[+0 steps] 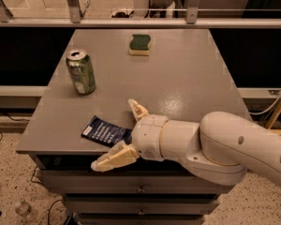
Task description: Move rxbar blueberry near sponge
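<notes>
The rxbar blueberry [104, 131], a flat dark navy wrapper with white lettering, lies near the table's front edge, left of centre. My gripper [120, 133] is open, with one finger [137, 109] behind the bar's right end and the other finger [111, 159] in front of it, past the table edge. The bar's right end lies between them, partly hidden by the wrist. The sponge [140, 44], dark green on pale yellow foam, sits far back at the table's centre.
A green soda can [81, 72] stands upright at the left, behind the bar. The grey table [187, 78] has drawers below its front edge. A metal railing [140, 22] runs behind the table.
</notes>
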